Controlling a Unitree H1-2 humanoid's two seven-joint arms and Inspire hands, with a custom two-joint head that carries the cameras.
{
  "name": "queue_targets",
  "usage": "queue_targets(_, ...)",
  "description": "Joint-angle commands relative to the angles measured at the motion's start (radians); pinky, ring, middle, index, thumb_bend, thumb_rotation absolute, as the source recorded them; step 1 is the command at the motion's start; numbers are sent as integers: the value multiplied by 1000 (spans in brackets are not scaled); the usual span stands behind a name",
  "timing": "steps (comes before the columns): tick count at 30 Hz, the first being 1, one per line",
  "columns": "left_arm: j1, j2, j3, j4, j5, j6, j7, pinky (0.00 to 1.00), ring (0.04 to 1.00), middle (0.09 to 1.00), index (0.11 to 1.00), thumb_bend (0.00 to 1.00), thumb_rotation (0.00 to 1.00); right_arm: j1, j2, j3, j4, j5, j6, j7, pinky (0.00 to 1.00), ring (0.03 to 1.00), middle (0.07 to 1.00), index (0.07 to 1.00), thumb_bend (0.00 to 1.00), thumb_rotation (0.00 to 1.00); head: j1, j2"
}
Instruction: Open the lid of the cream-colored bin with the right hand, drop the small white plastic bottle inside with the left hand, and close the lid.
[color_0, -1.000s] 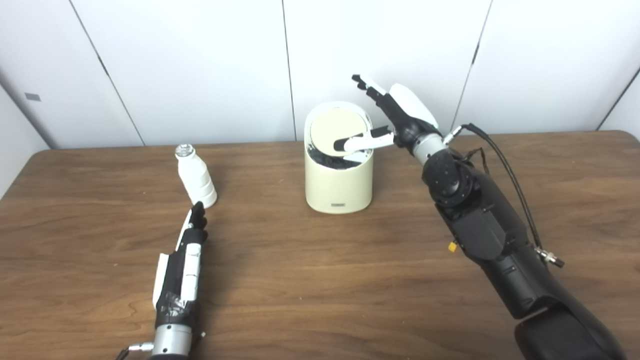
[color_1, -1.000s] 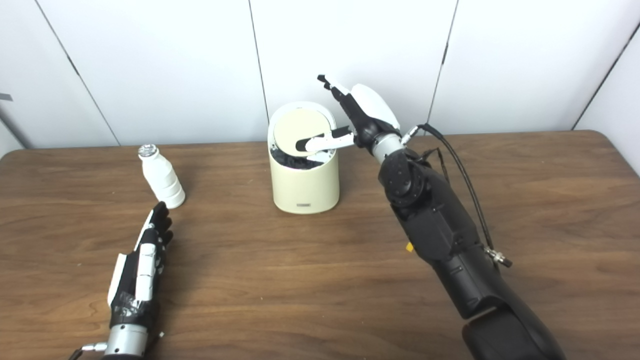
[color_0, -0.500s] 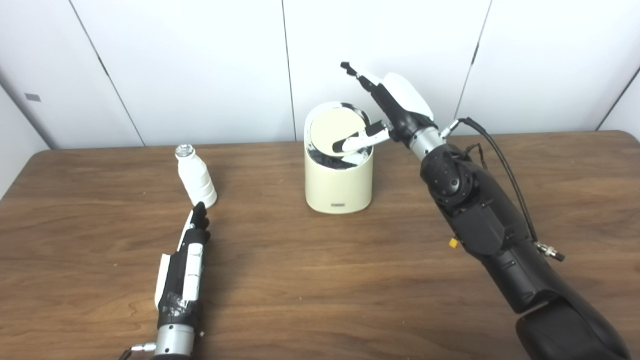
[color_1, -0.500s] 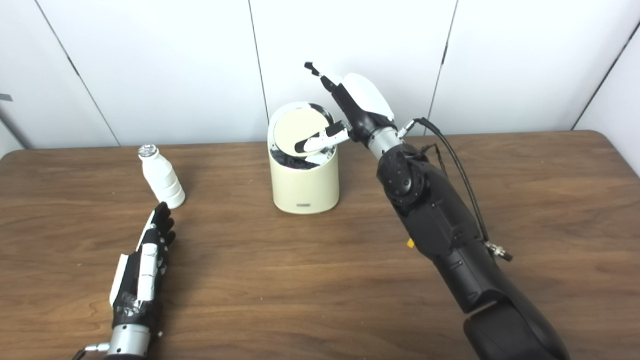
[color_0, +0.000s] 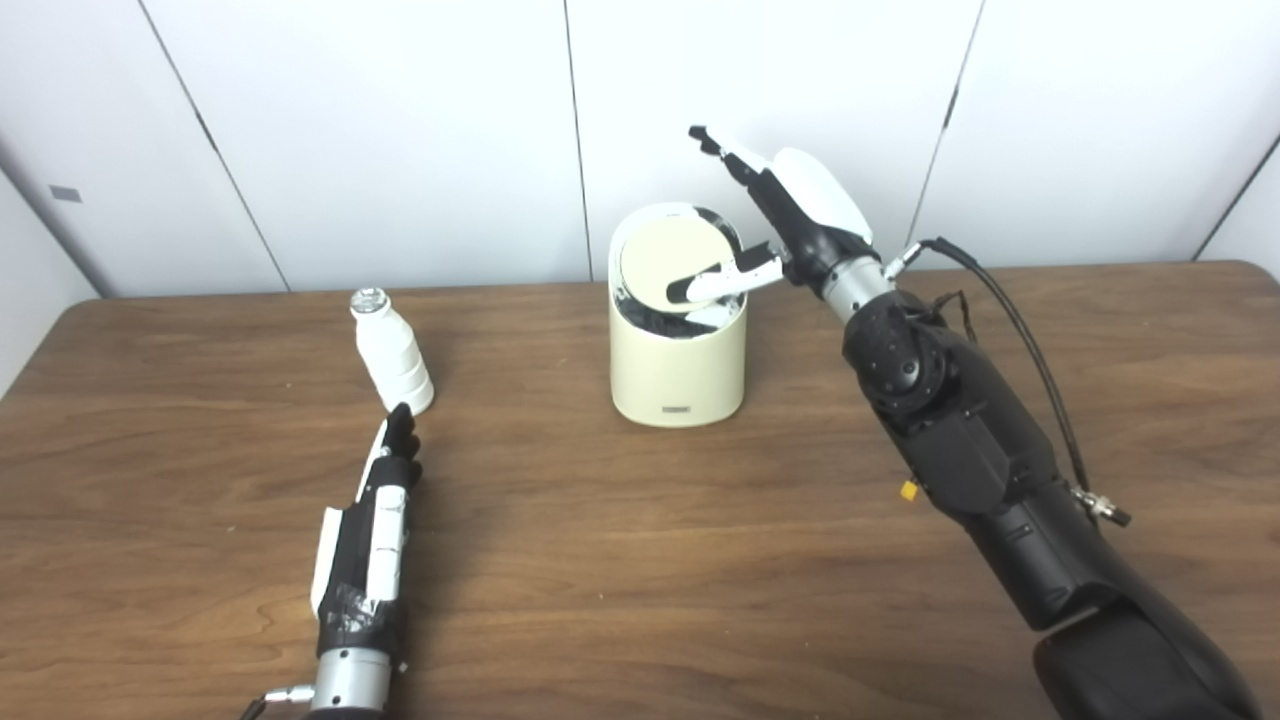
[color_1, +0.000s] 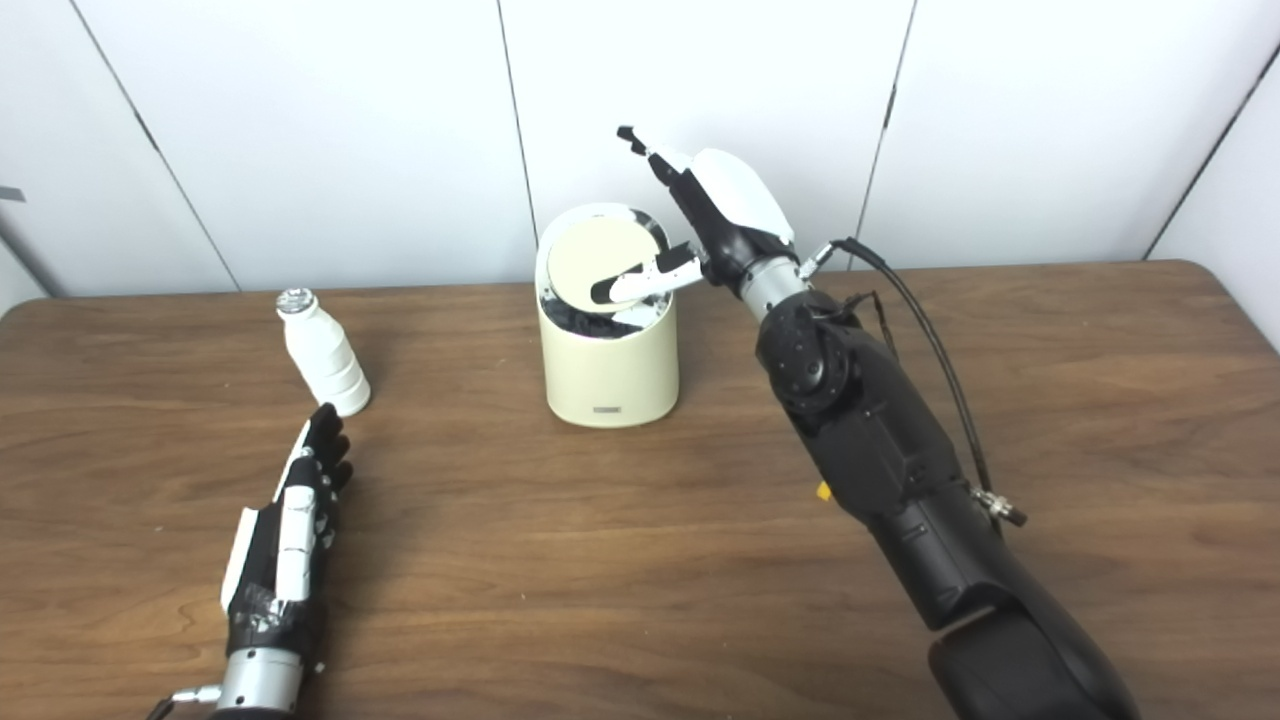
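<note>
White wall panels (color_0: 400, 130) back dark wooden table (color_0: 620, 560).

One bin (color_0: 678, 370), one bottle (color_0: 394, 355), two hands (color_0: 368, 530)

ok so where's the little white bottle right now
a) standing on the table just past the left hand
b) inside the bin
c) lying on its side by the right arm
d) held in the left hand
a: the small white bottle stands upright on the table, just beyond the fingertips of the left hand, which lies flat and holds nothing.
</note>
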Motion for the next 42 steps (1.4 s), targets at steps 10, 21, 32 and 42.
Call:
queue_targets(10, 18, -6, -15, 26, 6, -2, 2, 1000, 1000, 1000, 1000, 613, 971, 125, 24, -162, -305, 169, 190, 82, 813, 905, 922, 933, 680, 545, -6, -3)
queue_targets(21, 11, 3, -4, 36, -22, -7, -9, 1000, 1000, 1000, 1000, 613, 972, 338, -17, -228, -476, 239, 246, 101, 819, 874, 912, 925, 603, 686, -15, -2)
queue_targets(32, 6, 19, 2, 39, -18, -13, -10, 1000, 1000, 1000, 1000, 613, 994, 547, 46, -396, -530, 558, 215, 131, 973, 970, 970, 952, 627, 869, -29, 8)
queue_targets(42, 8, 31, 11, 24, -24, 7, -12, 1000, 1000, 1000, 1000, 626, 999, 667, 96, -439, -381, 696, -48, 129, 1000, 1000, 1000, 1000, 686, 1000, -30, 18)
